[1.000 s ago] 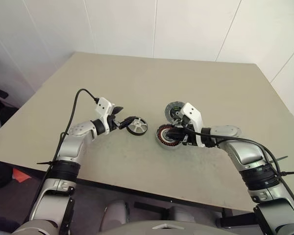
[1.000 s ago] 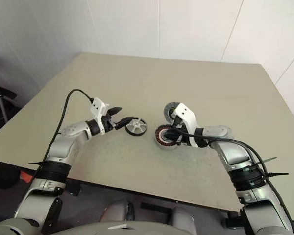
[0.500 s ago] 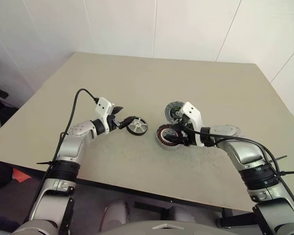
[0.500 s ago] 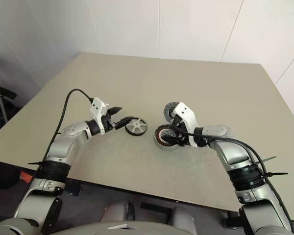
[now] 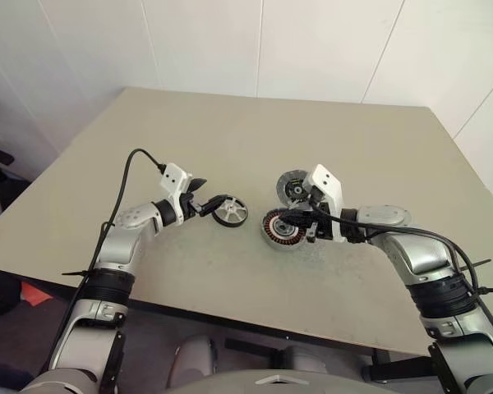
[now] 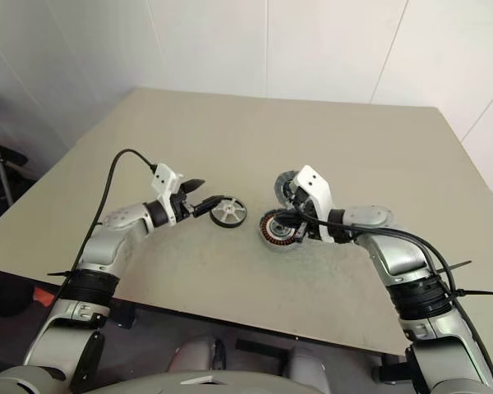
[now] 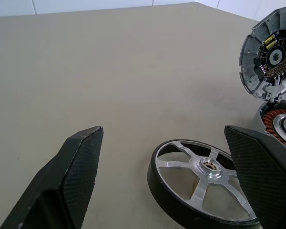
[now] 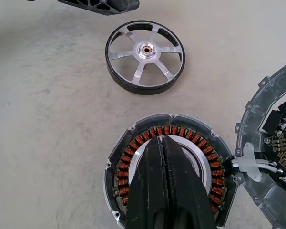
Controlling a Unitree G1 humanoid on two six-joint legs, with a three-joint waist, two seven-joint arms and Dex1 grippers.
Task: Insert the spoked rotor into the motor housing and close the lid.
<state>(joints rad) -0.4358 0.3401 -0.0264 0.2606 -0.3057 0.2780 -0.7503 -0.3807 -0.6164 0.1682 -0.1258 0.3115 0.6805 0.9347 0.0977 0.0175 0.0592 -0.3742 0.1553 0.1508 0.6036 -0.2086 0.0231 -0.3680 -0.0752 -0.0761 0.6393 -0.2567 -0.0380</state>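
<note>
Two arms in silver-grey metal shells with black ribbed bands at the joints. White angular camera housing atop each wrist. Black cable looping from the left wrist toward 7 o'clock; another trailing off the right forearm, cinched with black zip ties. Left gripper (image 5: 211, 203) and right gripper (image 8: 165, 143): matte black, finely textured wedge-shaped fingers.

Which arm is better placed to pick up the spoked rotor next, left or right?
Left, most likely. The left claw is open with one finger near the spoked rotor on the table. The right claw is shut over the motor housing, whose lid stands open.
</note>
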